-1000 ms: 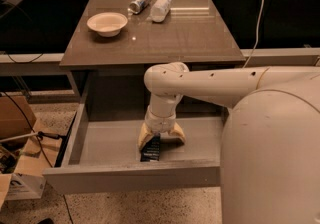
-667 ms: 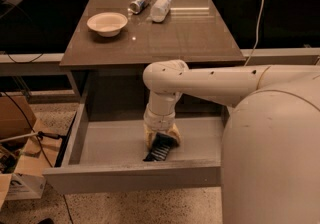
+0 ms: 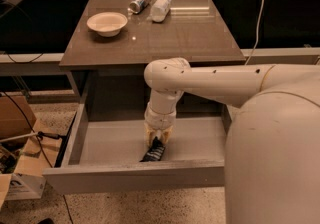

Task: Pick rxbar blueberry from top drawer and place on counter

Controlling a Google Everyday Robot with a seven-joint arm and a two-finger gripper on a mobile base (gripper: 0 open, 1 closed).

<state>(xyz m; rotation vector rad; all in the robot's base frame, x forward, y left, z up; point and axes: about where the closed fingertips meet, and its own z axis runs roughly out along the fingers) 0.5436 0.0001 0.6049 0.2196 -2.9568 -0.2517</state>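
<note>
I see my gripper [image 3: 159,139] in the top drawer [image 3: 110,142] clamped on the rxbar blueberry [image 3: 153,153], which lay flat a second ago and is now tilted up.

A second earlier the rxbar blueberry [image 3: 153,153] lay low and nearly flat on the floor of the top drawer [image 3: 107,143], just off the lower left of the tool [image 3: 159,137]. Since then the bar tipped up and swung in under the tool. Its upper end came to sit pinched between the tool's fingers, and its lower end slanted down toward the drawer's front panel (whether that end touched the floor could not be told). The tool, hanging inside the drawer near the front, shifted only slightly.
</note>
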